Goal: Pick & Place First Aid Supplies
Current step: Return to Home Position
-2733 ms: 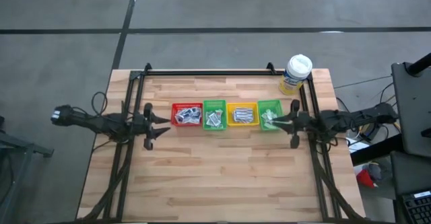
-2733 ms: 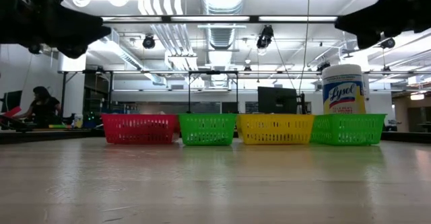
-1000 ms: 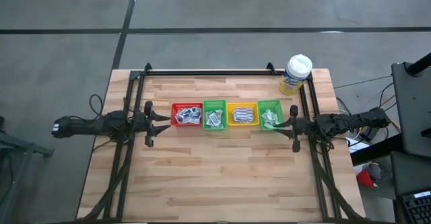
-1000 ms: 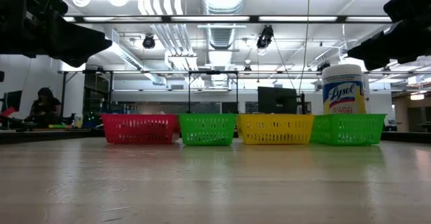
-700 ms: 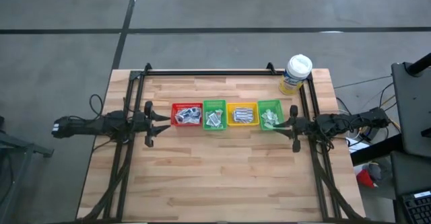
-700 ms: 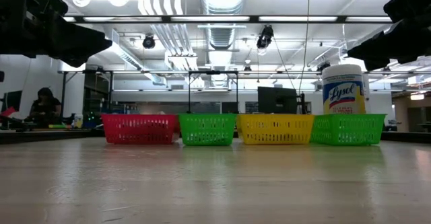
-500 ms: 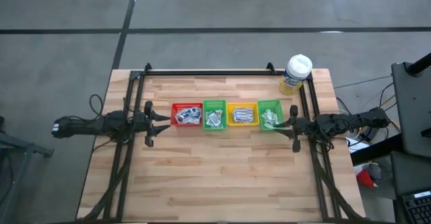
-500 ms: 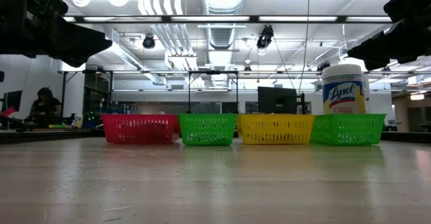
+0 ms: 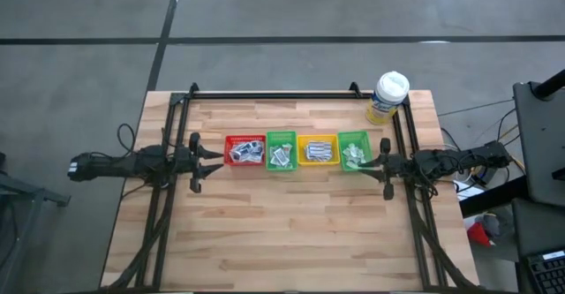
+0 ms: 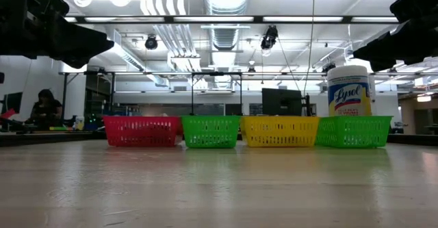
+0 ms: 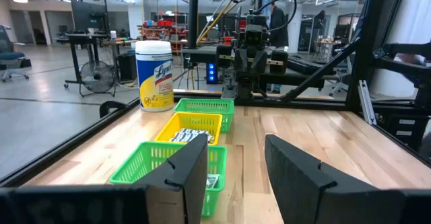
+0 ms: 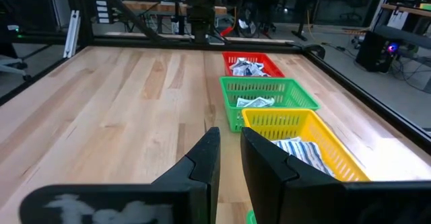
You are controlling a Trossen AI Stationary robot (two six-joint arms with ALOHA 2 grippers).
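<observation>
I see both arms out at the sides of the table [image 9: 291, 232], reaching in towards the middle. The left pincer [image 9: 214, 159] hangs above the wood just beside the red basket [image 9: 244, 138], aimed along the row of baskets. In its wrist view the two fingers stand well apart, released, with nothing between them. The right pincer [image 9: 364, 162] hangs at the opposite end of the row, its tips over the outer front corner of the right green basket [image 9: 353, 134]. Its fingers are only a narrow gap apart, and they grasp nothing.

The four baskets stand side by side in a straight line across the table: red, then the left green basket [image 9: 281, 134], the yellow basket [image 9: 317, 137] and the right green one. The first aid supplies [image 9: 245, 154] lie inside them; I can make out white packets in every basket and none loose on the table. In the low view both pincers are well above the basket rims.

A white-capped bottle [image 9: 389, 97] with a yellow label stands upright near the table's far right corner, behind the right green basket. A person [image 10: 44, 108] sits far back in the room.
</observation>
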